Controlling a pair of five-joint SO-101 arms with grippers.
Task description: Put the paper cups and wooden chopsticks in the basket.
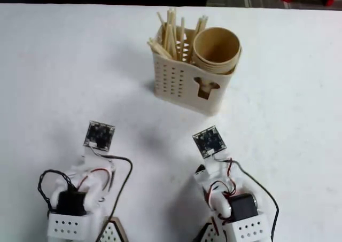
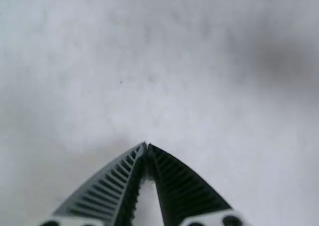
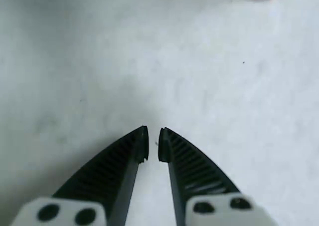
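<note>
The basket stands upright toward the far side of the white desk, a pale plastic one with rows of small holes in its walls. The paper cups sit stacked inside it at one end, the top one's mouth open to the ceiling. The wooden chopsticks are packed in right beside them at the other end, standing on end and fanning out above the rim.

Both arms are folded back at the near edge of the desk, well apart from the basket. The left arm sits at the near left corner, and the left pincer is closed, its ribbed tips meeting over bare desk with nothing between them. The right arm sits on the near side of the basket, closer to it than the left arm is. The right pincer is all but closed, just a thin slit between its tips, and it holds nothing. A beige scrap at the edge of the right wrist view is too cut off to name
</note>
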